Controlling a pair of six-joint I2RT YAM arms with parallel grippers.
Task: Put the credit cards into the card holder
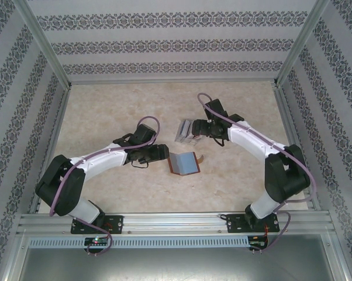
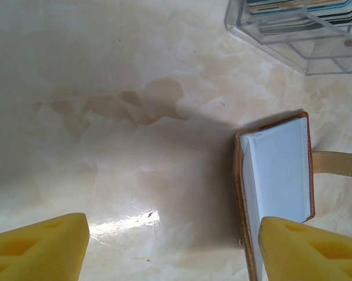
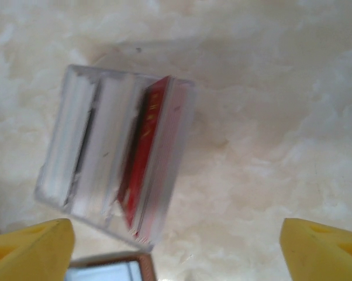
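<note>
Both pincers are released, their yellow fingers spread wide with nothing between them. The left gripper [image 2: 173,228] hangs over the pale marbled table [image 1: 106,111], and the right gripper [image 3: 176,229] hangs above a clear box [image 3: 114,152]. The card holder [image 2: 278,170] lies open on the table between the arms, just near of that box, with its pale grey pockets facing up. The credit cards [image 2: 304,9] stand on edge inside the box, a red card [image 3: 144,152] among them. The clasp tab [image 2: 340,164] sticks out sideways from the holder.
</note>
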